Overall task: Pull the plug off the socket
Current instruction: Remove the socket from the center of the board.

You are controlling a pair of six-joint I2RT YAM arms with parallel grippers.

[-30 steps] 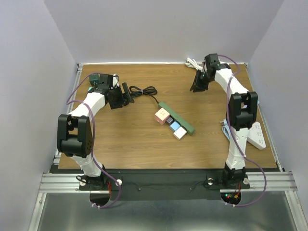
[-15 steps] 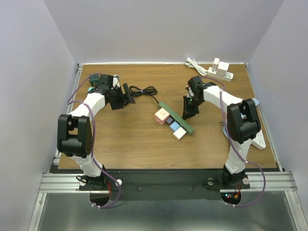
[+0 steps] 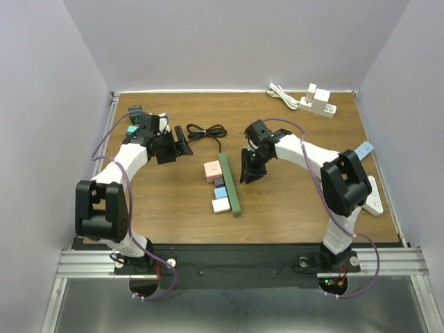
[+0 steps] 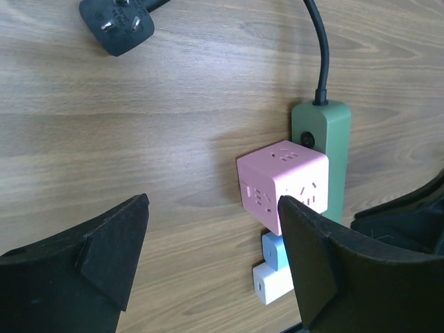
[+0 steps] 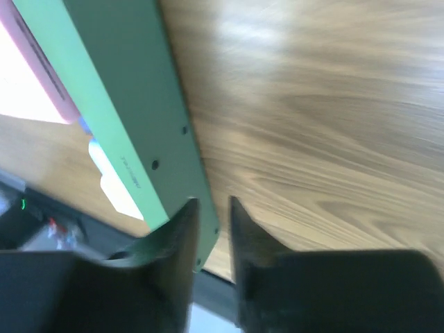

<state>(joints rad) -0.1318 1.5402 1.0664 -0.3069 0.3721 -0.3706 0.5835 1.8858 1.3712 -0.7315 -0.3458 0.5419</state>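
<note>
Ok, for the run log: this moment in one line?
left gripper: open, short of pink adapter | right gripper: open, empty, beside green power strip | adapter: plugged in

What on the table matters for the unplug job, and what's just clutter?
Job: green strip; pink cube, blue adapter and white adapter plugged into it; left tool; right tool.
Clutter: back white strip and its cable; side white strip at the right edge.
</note>
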